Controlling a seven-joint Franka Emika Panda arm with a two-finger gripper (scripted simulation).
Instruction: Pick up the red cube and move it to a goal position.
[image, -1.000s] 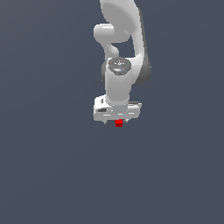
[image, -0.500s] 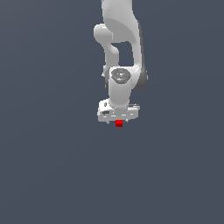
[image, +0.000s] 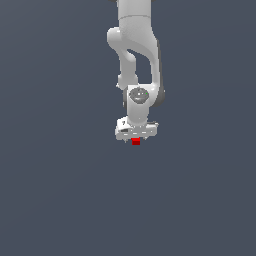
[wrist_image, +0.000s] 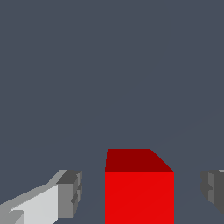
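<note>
The red cube (image: 135, 142) is a tiny bright red block on the grey floor, right under the white hand of the arm. In the wrist view the red cube (wrist_image: 139, 192) stands between the two fingers, with a gap of floor showing on each side. My gripper (image: 136, 139) is open and straddles the cube; it also shows in the wrist view (wrist_image: 142, 192). One grey fingertip (wrist_image: 70, 192) and the other (wrist_image: 213, 188) flank the cube without touching it.
A plain dark grey floor (image: 60, 190) fills both views. The white arm (image: 135, 45) rises above the hand. No goal marker shows.
The arm's wrist has come down a little over the cube. The cube has stayed in place.
</note>
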